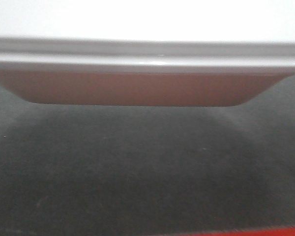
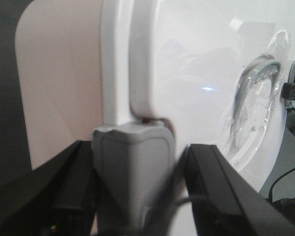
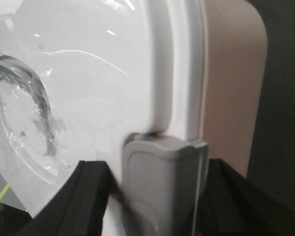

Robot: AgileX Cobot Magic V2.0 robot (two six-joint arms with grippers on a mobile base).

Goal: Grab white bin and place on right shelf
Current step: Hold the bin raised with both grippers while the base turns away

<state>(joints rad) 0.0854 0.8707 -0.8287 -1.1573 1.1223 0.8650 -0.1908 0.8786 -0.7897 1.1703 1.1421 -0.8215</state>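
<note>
White bin (image 2: pixel 201 73) lies crosswise between your left claw (image 2: pixel 140 152) and right claw (image 3: pixel 160 172); each straddles a grey end latch (image 2: pixel 130 177), whether clamped you cannot tell.

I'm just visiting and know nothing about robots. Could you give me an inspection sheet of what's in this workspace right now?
Surface: dark grey surface fills the lower front view.
Job's things: large pinkish-white plastic bin, glossy white lid on; shelf not seen.
Clutter: nothing seen.
Hands: left hand straddles a grey plastic clip on the bin's edge, right hand another; clamping cannot be told.
Cables: thin dark cable beyond the lid.
Surroundings: red strip at front view's bottom edge.
</note>
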